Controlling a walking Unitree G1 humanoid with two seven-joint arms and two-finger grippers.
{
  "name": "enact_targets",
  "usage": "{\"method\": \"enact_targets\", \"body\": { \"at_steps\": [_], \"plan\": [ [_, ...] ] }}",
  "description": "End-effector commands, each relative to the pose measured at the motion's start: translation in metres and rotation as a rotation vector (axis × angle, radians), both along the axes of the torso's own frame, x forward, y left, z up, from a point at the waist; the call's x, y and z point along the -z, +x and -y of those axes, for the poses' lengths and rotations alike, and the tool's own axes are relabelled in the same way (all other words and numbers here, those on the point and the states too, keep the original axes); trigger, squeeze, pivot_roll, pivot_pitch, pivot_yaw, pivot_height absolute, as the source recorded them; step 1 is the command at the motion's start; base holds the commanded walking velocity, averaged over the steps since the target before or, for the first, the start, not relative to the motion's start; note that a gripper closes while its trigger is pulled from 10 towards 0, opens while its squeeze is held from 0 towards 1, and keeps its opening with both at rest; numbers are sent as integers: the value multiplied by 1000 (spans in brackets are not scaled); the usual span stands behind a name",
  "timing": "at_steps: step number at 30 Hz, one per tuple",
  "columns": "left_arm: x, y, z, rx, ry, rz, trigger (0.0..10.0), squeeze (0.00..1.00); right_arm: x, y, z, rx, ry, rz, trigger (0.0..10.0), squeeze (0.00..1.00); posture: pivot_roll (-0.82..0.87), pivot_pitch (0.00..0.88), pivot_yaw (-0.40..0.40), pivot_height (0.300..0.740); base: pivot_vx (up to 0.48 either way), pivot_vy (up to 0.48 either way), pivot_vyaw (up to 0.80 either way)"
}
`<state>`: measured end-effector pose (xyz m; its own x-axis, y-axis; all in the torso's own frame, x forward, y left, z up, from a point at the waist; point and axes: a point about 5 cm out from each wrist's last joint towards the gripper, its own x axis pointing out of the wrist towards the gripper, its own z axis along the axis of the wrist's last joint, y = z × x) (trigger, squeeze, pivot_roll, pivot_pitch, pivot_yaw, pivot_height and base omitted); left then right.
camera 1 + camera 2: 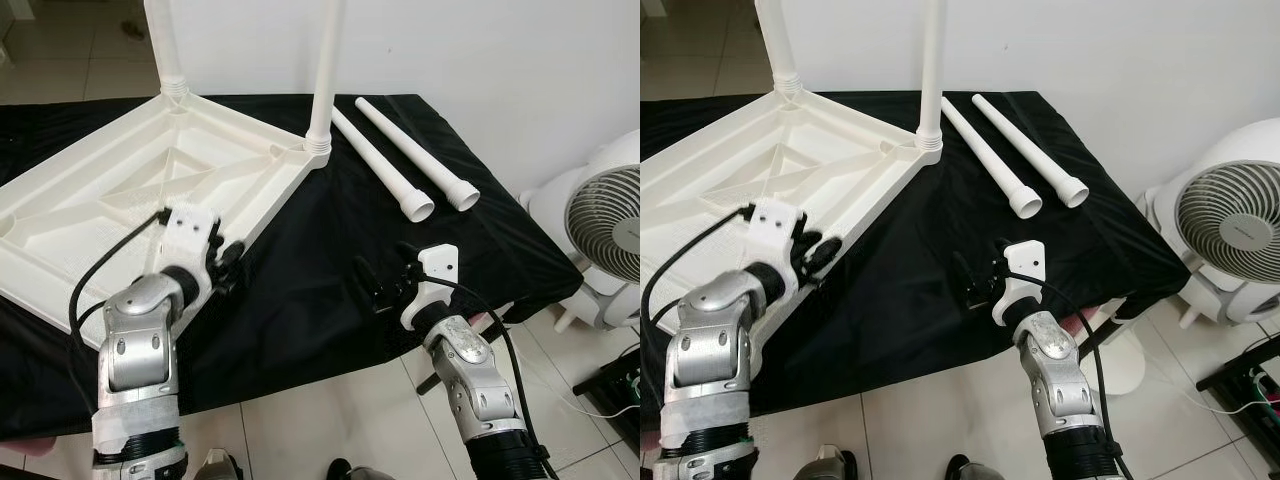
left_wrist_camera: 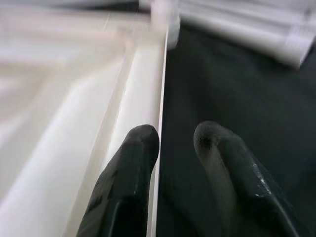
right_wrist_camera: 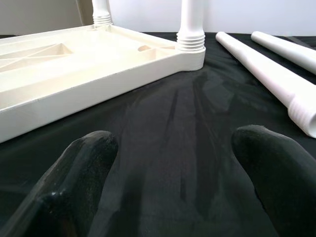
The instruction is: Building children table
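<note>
A white plastic tabletop (image 1: pixel 130 190) lies upside down on the black-covered table (image 1: pixel 320 300). Two white legs stand upright in its far corners (image 1: pixel 165 45) (image 1: pixel 325 70). Two loose legs (image 1: pixel 385 165) (image 1: pixel 420 155) lie side by side on the cloth to the right. My left gripper (image 1: pixel 228 265) is at the tabletop's near right rim (image 2: pixel 143 89). It is open by a narrow gap, with one finger (image 2: pixel 131 168) over the rim and the other over the cloth. My right gripper (image 1: pixel 385 280) hovers wide open over bare cloth, short of the loose legs (image 3: pixel 276 74).
A white floor fan (image 1: pixel 605 235) stands to the right of the table, with cables on the tiled floor beside it. A white wall runs behind the table. The table's near edge runs beneath both arms.
</note>
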<state>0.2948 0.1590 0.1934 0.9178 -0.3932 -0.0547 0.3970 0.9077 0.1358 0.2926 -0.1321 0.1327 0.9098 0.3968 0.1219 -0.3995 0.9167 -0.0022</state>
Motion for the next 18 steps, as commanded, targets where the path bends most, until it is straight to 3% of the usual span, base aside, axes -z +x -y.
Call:
{"method": "enact_targets", "body": {
  "at_steps": [1, 5, 12, 18],
  "plan": [
    [-9, 2, -5, -196, -27, 82, 10000, 0, 1, -1, 1, 7, 10, -2, 10000, 0, 100, 78, -74, 740, 0, 0, 0],
    [-20, -4, 9, -85, -42, 157, 10000, 0, -11, 2, 5, 38, 60, 59, 10000, 0, 103, 78, -70, 740, 0, 0, 0],
    [-18, -5, 9, -88, -21, 175, 10000, 0, -16, 7, 15, 124, 56, 87, 10000, 0, 103, 82, -69, 740, 0, 0, 0],
    [-24, -6, 11, -62, -53, 231, 10000, 0, -18, 9, 20, 152, 46, 92, 10000, 0, 102, 85, -78, 740, 0, 0, 0]
  ]
}}
